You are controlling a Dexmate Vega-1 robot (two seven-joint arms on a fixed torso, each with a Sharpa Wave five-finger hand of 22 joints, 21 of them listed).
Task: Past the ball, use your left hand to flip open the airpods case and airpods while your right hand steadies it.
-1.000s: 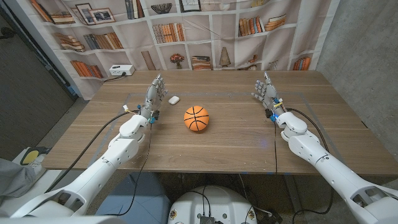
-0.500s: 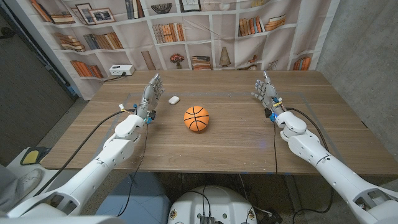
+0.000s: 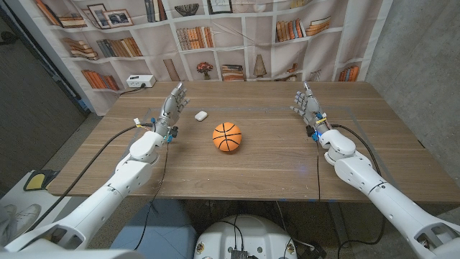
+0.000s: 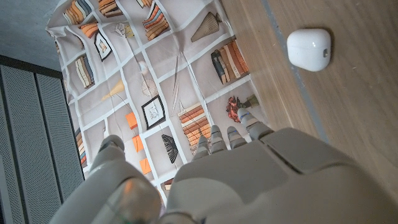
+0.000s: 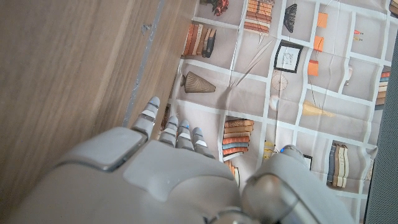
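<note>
A small white airpods case (image 3: 200, 114) lies shut on the table beyond an orange basketball (image 3: 227, 137). In the left wrist view the case (image 4: 309, 49) lies on the wood ahead of the fingers. My left hand (image 3: 172, 108) stands a short way left of the case, fingers apart and pointing away from me, holding nothing. My right hand (image 3: 306, 106) stands far to the right of the ball, also with its fingers spread and nothing in them. Both hands show from behind in their wrist views, the left hand (image 4: 249, 174) and the right hand (image 5: 149, 174).
The wooden table (image 3: 266, 165) runs back to a bookshelf-print backdrop (image 3: 215, 36). A white power strip (image 3: 140, 81) sits at the far left corner. Thin tape lines mark a rectangle on the tabletop. Cables trail along both forearms.
My left hand and forearm have drifted a little to the left and farther from me, away from the case. The ball, the case and my right hand have stayed put.
</note>
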